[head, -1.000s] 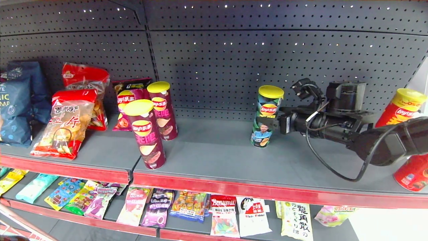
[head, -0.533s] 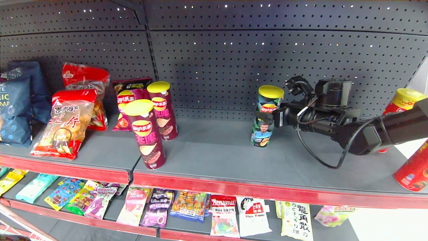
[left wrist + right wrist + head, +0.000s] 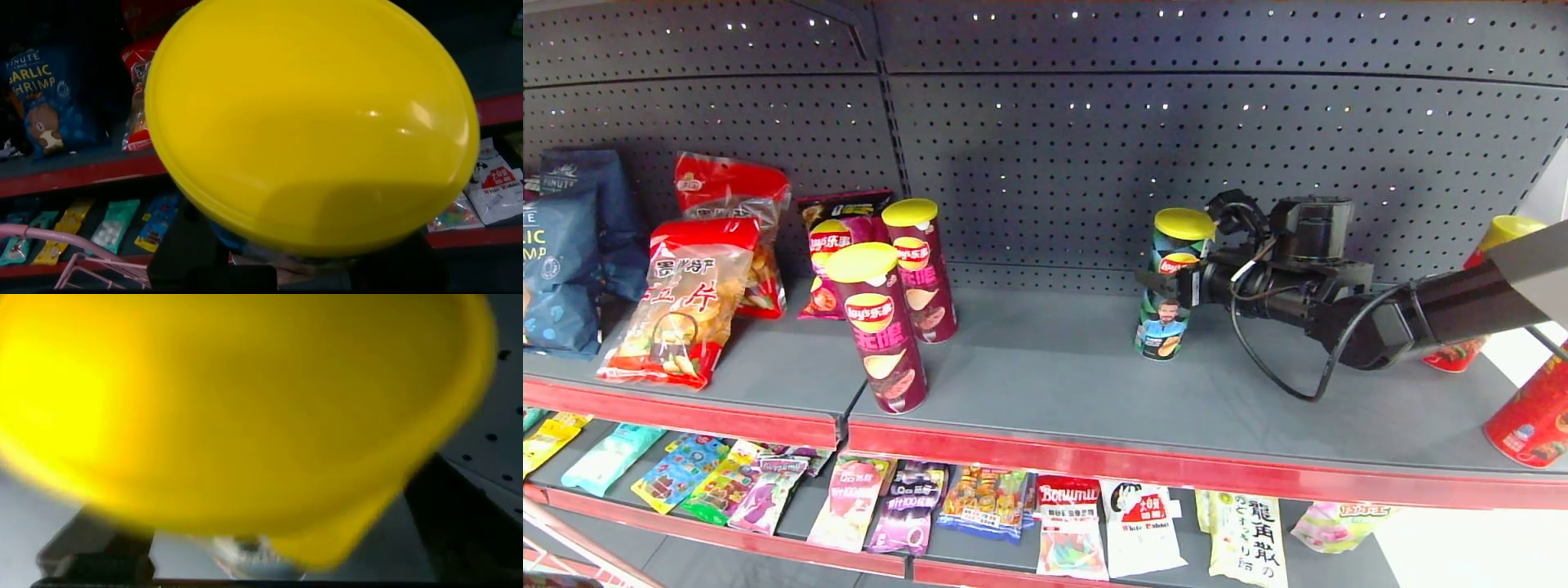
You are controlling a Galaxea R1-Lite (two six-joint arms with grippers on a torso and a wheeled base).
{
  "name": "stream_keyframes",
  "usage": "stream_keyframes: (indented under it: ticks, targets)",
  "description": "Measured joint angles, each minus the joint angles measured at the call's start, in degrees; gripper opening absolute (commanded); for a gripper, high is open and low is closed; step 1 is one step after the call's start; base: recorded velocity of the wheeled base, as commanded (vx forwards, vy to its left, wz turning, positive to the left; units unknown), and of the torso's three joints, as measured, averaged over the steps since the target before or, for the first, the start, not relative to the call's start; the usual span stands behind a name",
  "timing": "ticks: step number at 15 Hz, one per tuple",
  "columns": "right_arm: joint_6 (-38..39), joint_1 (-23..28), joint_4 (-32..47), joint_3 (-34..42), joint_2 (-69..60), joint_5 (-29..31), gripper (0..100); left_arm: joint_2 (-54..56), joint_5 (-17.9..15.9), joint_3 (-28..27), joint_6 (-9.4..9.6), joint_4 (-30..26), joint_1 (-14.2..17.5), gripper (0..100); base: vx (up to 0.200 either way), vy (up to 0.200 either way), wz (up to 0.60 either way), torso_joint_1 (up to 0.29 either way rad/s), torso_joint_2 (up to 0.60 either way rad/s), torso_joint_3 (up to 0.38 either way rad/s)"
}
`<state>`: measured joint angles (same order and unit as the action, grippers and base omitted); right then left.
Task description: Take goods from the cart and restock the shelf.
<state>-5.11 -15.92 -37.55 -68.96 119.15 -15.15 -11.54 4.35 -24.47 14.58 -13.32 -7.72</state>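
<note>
Can (image 3: 1162, 331) upright on shelf (image 3: 1054, 376) | right gripper (image 3: 1165, 284) level with its middle, right at it | jaws: clamped or loose, cannot tell

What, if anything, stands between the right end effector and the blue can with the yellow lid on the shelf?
Nothing visible: the right end effector is at the blue can, with bare shelf around it.

Soft even light, bowed edges, blurred close-ups.
Head view: the shelf (image 3: 1054, 384) is evenly lit and bows toward the corners, with pinpoints glinting through the pegboard (image 3: 1094, 163). The left wrist view is dim, with glare spots on a yellow lid (image 3: 310, 122); the right's second lid (image 3: 229, 400) is smeared.
</note>
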Motion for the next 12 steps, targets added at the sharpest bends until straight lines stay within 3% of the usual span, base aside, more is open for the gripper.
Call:
stream_keyframes:
  ticks: [6, 12]
  targets:
    - [-0.1, -0.2, 0.5, 0.8, -1.1, 0.4, 0, 0.1, 0.0, 0.9, 0.0, 0.0, 0.0, 0, 0.0, 0.0, 0.0, 0.0, 0.0, 0.0]
    - [-0.2, -3.8, 0.5, 14.0, -12.9, 5.0, 0, 0.5, -0.1, 1.0, 0.0, 0.0, 0.0, 0, 0.0, 0.0, 0.0, 0.0, 0.0, 0.0]
